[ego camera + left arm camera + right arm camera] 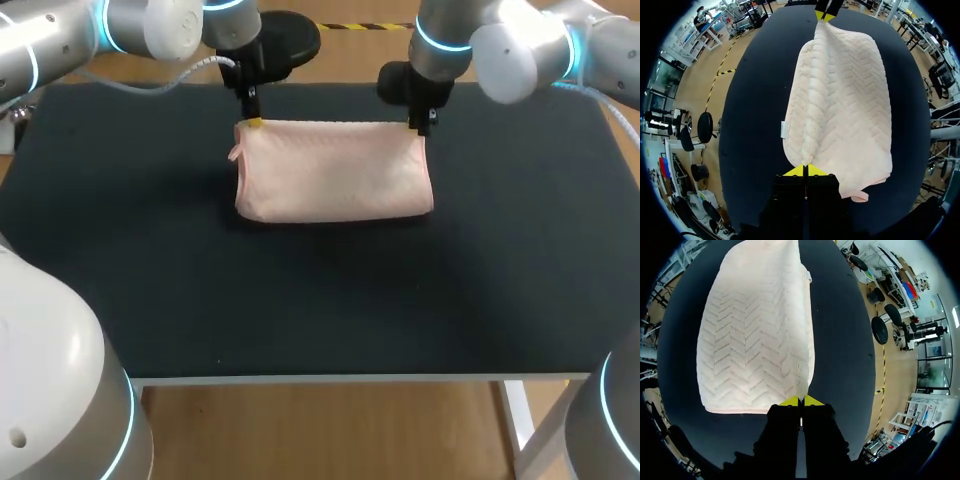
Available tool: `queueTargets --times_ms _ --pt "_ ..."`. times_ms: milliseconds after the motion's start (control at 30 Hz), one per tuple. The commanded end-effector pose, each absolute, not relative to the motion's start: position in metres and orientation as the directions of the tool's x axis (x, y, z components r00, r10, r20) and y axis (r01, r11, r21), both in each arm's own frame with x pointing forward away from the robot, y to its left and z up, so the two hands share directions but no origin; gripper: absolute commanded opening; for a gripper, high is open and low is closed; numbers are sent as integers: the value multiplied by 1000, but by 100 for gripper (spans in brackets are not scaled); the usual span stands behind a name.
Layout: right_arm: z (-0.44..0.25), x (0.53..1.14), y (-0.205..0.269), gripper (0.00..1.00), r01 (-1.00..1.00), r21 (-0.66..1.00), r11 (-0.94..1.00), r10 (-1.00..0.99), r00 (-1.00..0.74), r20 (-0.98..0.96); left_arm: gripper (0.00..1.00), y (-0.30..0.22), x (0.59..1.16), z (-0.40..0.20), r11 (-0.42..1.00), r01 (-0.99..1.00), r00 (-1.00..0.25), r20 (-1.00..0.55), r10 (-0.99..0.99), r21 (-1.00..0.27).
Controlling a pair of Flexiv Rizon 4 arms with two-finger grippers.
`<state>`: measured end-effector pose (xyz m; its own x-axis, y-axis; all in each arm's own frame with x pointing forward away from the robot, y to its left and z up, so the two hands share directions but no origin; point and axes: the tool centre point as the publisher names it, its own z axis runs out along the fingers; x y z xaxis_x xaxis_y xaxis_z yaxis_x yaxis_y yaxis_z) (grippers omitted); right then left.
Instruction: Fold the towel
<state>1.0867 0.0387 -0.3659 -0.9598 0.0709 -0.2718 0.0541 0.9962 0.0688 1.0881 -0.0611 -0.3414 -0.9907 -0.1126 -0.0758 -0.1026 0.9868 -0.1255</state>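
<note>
From where I stand, the towel (840, 100) fills the whole line ahead of the left gripper (805, 171) fingers, right across to the right gripper (825, 16). Each gripper is pinched onto a corner of it, so nothing passes straight between them. On the outer side of each pair of fingers, bare black tabletop (752, 110) runs broad to the edge. Past the towel's folded edge the same dark surface lies wide enough for a hand.

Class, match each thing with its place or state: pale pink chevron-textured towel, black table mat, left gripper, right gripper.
Things: 1 pale pink chevron-textured towel; 2 black table mat; 3 left gripper; 4 right gripper.
States: A shut on towel's right corner; B lies on the mat; C shut on towel's left corner; D under the towel.
Pairs: 1-B, 2-D, 3-C, 4-A.
</note>
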Motion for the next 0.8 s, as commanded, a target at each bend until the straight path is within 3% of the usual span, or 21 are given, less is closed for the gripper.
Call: queueTargets --times_ms 33,133,167,200,233,267,533,800 --pt "-373 1096 44 0 60 57 997 74 -961 -267 0 -63 1099 -347 987 -100 -993 -47 -106 -122" --pt "-377 1099 44 0 74 50 996 85 -958 -273 0 -64 1102 -352 989 -89 -995 -25 -93 -116" --pt "-378 1099 45 8 78 49 996 89 -957 -276 31 -64 1103 -353 989 -89 -995 -24 -93 -116" --pt "-379 1099 45 36 82 47 996 92 -956 -278 67 -64 1103 -355 989 -86 -996 -13 -88 -117" --pt "-380 1100 45 83 93 42 995 101 -953 -287 100 -63 1104 -356 990 -83 -996 -7 -85 -113" --pt "-381 1100 44 100 100 38 994 107 -950 -294 100 -63 1105 -358 990 -84 -996 2 -85 -114" --pt "-372 1095 39 100 147 54 988 156 -921 -357 100 -44 1102 -352 978 -114 -993 18 -113 -176" --pt "-362 1089 35 100 145 67 987 159 -918 -364 100 -34 1077 -325 891 27 -998 -56 2 -454"
